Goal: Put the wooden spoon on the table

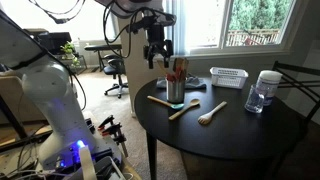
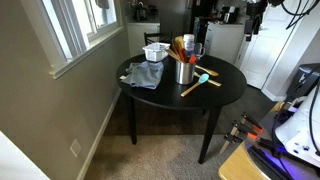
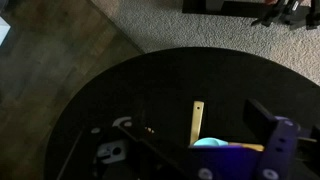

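Looking across the round black table [image 1: 230,140] [image 2: 225,90], we find the metal cup [image 1: 175,92] [image 2: 184,72] standing upright near its middle, with several utensils upright in it. The wooden spoon [image 1: 179,68] is among them. Its medium-brown length rises well above the cup's rim, though we cannot tell which end is up. The tool [image 1: 157,62] hangs in the air above the table, higher than the cup, off to one side of it and clear of the utensils. Its two fingers stand apart, and we see nothing between them. In the wrist view one dark finger [image 3: 268,122] shows at the lower right over the black top.

Beyond the cup in an exterior view sits a white basket [image 1: 228,77] [image 2: 155,50]; we cannot make out what it holds. A clear jar [image 1: 262,92] stands near the table's edge, and its contents are unclear to us. Lying flat on the table by the cup are a blue-headed spatula [image 2: 201,78] [image 3: 197,122] and a pale spoon [image 1: 212,112]. A grey cloth [image 2: 145,76] lies crumpled beside the basket.
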